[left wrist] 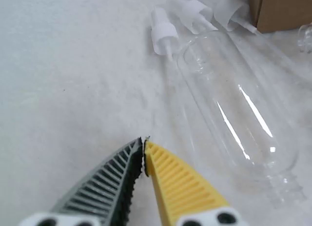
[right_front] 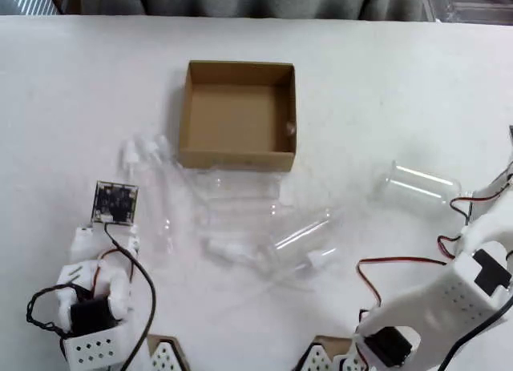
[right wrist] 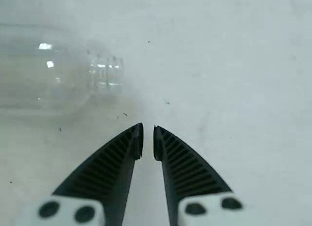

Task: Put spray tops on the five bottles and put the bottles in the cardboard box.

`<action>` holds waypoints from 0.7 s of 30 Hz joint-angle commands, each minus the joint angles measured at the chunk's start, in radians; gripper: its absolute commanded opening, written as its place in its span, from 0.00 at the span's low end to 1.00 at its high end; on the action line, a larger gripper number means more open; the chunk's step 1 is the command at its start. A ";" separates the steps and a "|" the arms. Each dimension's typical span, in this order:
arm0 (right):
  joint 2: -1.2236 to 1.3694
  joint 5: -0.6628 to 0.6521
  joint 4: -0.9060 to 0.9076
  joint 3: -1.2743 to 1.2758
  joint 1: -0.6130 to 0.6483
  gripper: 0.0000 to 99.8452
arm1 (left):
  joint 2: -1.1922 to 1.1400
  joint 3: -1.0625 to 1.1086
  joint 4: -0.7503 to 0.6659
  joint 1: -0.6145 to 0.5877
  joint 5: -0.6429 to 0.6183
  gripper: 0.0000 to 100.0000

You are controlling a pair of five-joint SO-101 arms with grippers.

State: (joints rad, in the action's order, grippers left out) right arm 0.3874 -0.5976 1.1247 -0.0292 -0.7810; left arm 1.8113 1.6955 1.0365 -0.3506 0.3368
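The open cardboard box sits at the middle of the table, nothing clearly showing in it. Several clear bottles lie on their sides in front of it, one near the centre and one apart at the right. White spray tops lie loose left of the box. My left gripper is shut and empty, just short of a lying bottle and a spray top. My right gripper is slightly open and empty, near the threaded neck of the right bottle.
The left arm stands at the front left, the right arm at the front right with red and black wires beside it. The box's corner shows beyond the spray tops. Bare white table lies to the far left and right.
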 commanded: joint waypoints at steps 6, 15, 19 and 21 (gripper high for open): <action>0.048 0.157 -0.145 -0.020 0.067 0.03 | 0.013 -0.003 -0.023 -0.008 0.006 0.02; 0.053 0.308 -0.318 -0.026 0.130 0.06 | 0.013 -0.003 -0.023 -0.008 0.006 0.02; 0.094 0.342 -0.320 -0.104 0.160 0.01 | 0.013 -0.003 -0.023 -0.008 0.006 0.02; 0.119 0.390 -0.271 -0.172 0.163 0.02 | 0.013 -0.003 -0.023 -0.008 0.006 0.02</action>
State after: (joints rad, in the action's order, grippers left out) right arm 0.5102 -0.2585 0.8209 -0.0890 -0.6306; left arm 1.8113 1.6955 1.0365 -0.3506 0.3368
